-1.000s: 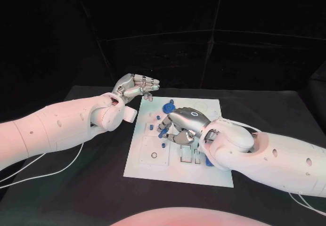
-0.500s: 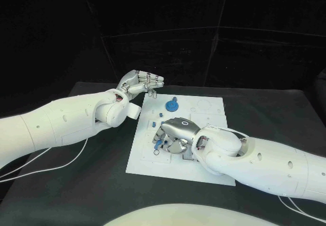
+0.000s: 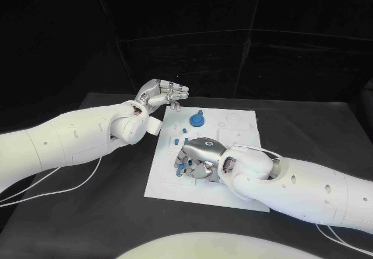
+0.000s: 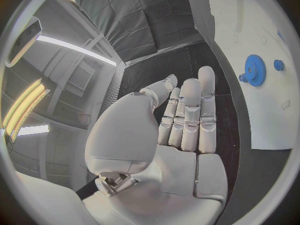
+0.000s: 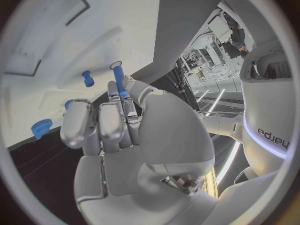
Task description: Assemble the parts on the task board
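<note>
text: "harpa", partly cut off | on: robot's white body [image 5: 270, 135] | right wrist view

Head view: high camera looking down and forward over the black worktop [image 3: 93, 216], with the white task board [image 3: 233, 121] at mid-distance. Left wrist view: fisheye behind the left hand [image 4: 169, 135], the board [image 4: 262, 30] farther off. Right wrist view: fisheye behind the right hand [image 5: 119, 135], close to the board [image 5: 119, 20]. All three share the board.
</note>
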Controlling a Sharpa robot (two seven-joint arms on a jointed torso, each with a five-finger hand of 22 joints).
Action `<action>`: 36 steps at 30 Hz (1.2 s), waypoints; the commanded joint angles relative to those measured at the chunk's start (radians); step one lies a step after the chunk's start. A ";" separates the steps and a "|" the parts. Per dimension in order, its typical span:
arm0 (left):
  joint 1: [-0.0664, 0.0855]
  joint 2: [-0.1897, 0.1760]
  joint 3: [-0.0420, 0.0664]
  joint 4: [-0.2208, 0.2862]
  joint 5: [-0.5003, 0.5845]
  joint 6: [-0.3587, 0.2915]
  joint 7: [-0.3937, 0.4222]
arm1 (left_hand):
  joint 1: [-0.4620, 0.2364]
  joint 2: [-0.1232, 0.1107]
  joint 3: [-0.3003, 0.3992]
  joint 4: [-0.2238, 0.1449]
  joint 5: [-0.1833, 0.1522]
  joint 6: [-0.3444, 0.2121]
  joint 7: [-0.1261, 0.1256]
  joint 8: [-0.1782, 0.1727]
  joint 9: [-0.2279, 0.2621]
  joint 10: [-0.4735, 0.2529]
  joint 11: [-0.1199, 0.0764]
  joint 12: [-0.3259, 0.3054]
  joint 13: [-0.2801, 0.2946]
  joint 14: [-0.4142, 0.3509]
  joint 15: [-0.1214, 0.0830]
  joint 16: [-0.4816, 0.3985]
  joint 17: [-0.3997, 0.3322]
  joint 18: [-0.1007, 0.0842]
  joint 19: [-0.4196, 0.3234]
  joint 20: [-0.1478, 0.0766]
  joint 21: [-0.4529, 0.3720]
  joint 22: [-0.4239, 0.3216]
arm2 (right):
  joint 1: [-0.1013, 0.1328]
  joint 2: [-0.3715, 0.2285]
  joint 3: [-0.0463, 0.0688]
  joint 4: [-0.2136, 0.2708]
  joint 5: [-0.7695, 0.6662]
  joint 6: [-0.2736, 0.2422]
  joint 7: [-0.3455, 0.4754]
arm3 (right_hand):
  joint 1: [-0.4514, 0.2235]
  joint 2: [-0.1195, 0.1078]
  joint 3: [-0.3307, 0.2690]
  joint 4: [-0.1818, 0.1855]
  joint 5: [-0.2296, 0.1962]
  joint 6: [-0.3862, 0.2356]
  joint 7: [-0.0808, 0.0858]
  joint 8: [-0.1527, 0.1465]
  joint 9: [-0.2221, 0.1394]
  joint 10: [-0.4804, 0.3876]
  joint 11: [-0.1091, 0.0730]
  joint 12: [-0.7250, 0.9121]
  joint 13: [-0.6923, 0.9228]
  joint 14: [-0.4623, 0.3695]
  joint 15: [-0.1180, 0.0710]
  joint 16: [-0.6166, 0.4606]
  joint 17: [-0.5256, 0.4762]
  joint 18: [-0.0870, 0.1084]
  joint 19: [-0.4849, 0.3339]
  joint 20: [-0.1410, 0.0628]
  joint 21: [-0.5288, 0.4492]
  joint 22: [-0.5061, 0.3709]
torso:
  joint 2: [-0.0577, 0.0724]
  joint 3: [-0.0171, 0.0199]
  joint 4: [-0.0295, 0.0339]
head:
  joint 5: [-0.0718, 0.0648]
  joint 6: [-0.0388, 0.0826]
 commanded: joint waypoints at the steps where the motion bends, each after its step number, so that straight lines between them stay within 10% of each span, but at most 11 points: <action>1: 0.001 0.001 0.001 0.000 0.004 0.010 0.004 | -0.001 0.011 -0.002 -0.004 0.003 -0.007 -0.003 0.004 0.000 -0.008 -0.002 0.007 0.000 -0.003 0.001 -0.003 -0.001 0.013 -0.005 0.004 -0.005 -0.002 | 0.001 0.001 0.000 0.003 -0.010 0.026 0.014 | -0.004 -0.002 0.007 0.001 0.007 -0.004 0.002 -0.007 -0.001 0.025 -0.021 -0.003 0.001 0.005 0.000 0.003 0.000 -0.005 -0.001 0.004 0.001 -0.001 | 0.000 -0.0005 0.0001 | 0.001 -0.001; 26: 0.001 -0.002 0.001 0.001 0.004 0.012 0.003 | 0.000 0.012 -0.002 -0.005 0.003 -0.008 -0.003 0.004 0.000 -0.010 -0.002 0.008 0.000 -0.003 0.001 -0.003 -0.003 0.013 -0.005 0.004 -0.006 -0.002 | -0.004 0.030 -0.001 -0.012 -0.136 0.052 -0.050 | -0.019 -0.011 0.008 -0.002 0.006 -0.008 0.005 -0.012 -0.002 0.023 -0.019 -0.011 0.002 0.003 0.003 0.000 -0.010 -0.004 -0.004 0.007 -0.001 -0.004 | 0.000 -0.0011 0.0001 | 0.002 -0.004; 36: 0.001 -0.003 0.001 0.001 0.004 0.012 0.003 | 0.000 0.012 -0.002 -0.005 0.003 -0.008 -0.003 0.004 0.000 -0.010 -0.002 0.008 0.000 -0.003 0.001 -0.003 -0.003 0.013 -0.005 0.004 -0.006 -0.002 | -0.005 0.032 -0.020 -0.012 -0.134 0.029 -0.021 | -0.105 -0.066 -0.038 0.027 0.016 -0.061 0.019 -0.028 -0.005 -0.067 0.007 -0.067 -0.010 -0.008 0.024 -0.017 -0.046 0.004 -0.030 0.024 -0.028 -0.051 | 0.000 -0.0011 0.0000 | 0.002 -0.005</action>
